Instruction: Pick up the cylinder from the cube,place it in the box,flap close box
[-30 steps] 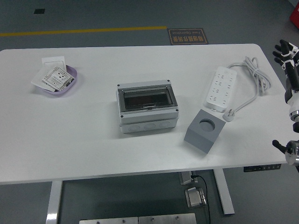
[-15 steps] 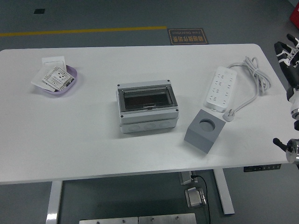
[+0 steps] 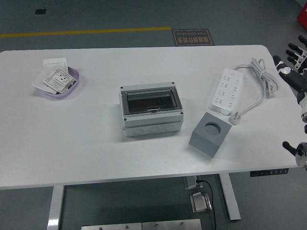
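Note:
The grey box [image 3: 151, 109] stands mid-table with its clear flap lying shut over a dark inside. Right of it sits the grey cube [image 3: 207, 134], tilted, its round socket showing no cylinder. I see no cylinder anywhere in the head view. My right hand [image 3: 291, 60] hovers at the picture's far right edge, beyond the table's right end. Its black fingers are spread and hold nothing. It is well clear of the cube and the box. My left arm is out of view.
A white power strip [image 3: 227, 90] with a coiled cable [image 3: 261, 79] lies at the right, between the cube and my right hand. A purple dish [image 3: 61, 83] of white cards sits at the far left. The table's near edge [image 3: 144, 178] runs along the bottom.
My right hand has shifted slightly down and left at the frame's edge, with its fingers spreading. The box, cube and power strip have not moved.

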Motion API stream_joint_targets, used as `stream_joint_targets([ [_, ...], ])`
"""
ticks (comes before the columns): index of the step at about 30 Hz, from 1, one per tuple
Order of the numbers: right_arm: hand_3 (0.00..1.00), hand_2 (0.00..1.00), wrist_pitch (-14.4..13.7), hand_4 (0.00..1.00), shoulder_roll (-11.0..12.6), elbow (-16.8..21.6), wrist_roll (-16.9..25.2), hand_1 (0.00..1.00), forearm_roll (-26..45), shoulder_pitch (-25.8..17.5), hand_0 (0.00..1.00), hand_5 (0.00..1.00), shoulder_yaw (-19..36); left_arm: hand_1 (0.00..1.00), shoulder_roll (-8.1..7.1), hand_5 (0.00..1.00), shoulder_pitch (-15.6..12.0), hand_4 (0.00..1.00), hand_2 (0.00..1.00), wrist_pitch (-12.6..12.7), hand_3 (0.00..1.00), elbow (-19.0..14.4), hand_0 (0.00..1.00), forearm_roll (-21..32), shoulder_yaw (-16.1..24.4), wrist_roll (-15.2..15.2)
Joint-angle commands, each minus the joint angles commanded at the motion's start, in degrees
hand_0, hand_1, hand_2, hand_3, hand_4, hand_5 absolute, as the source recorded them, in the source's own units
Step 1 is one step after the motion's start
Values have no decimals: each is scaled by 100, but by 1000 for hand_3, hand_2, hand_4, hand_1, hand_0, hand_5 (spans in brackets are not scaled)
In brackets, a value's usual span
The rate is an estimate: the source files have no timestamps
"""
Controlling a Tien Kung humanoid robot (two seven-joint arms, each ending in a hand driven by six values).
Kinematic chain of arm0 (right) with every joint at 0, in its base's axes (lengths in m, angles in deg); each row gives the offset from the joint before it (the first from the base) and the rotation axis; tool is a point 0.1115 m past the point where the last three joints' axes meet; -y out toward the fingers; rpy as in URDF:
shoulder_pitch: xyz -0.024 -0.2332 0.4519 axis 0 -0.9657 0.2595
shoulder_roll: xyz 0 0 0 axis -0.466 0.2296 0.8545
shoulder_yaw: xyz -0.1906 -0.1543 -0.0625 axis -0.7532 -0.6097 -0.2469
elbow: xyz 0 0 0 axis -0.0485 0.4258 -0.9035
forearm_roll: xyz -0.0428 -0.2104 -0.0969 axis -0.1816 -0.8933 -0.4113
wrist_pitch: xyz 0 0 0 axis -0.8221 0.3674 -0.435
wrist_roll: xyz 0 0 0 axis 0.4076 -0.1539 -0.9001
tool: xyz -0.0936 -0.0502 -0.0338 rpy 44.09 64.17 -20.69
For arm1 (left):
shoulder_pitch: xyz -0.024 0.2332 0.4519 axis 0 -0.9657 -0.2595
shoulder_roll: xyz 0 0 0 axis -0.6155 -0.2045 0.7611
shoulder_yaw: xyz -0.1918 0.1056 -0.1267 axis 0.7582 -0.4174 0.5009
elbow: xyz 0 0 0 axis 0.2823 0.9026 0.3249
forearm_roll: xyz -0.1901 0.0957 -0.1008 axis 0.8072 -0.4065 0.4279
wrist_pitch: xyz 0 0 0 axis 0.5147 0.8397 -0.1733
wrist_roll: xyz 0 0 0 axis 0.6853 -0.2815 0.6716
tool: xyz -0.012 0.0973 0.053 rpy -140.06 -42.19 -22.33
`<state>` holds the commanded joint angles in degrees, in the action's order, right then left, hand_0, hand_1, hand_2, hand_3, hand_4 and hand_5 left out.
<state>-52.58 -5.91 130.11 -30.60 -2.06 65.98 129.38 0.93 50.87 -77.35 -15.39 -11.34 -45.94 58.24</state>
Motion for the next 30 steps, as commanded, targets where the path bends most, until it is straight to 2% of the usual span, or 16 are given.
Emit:
stream_joint_targets([
  [16, 868, 814, 53, 887, -23, 27, -121, 822, -134, 28, 884, 193, -14, 683, 20, 48, -16, 475, 573, -4, 563, 0, 652, -18, 18, 22],
  [17, 874, 903, 54, 890, -25, 27, -128, 839, -148, 35, 887, 211, -21, 685, 20, 49, -16, 477, 573, -4, 563, 0, 652, -22, 21, 22],
  [20, 874, 903, 50, 890, -25, 33, -160, 839, -207, 45, 887, 211, -32, 685, 18, 49, -19, 477, 573, -6, 563, 0, 652, -28, 18, 25],
  [23, 885, 933, 40, 896, -22, 38, -188, 861, -270, 50, 893, 223, -35, 685, 17, 47, -20, 479, 573, -7, 564, 0, 652, 13, -27, 23],
  [30, 885, 933, 12, 896, -27, 53, -231, 861, -397, 47, 893, 223, -51, 685, 23, 47, -14, 479, 573, -12, 564, 0, 652, 269, -309, -18],
])
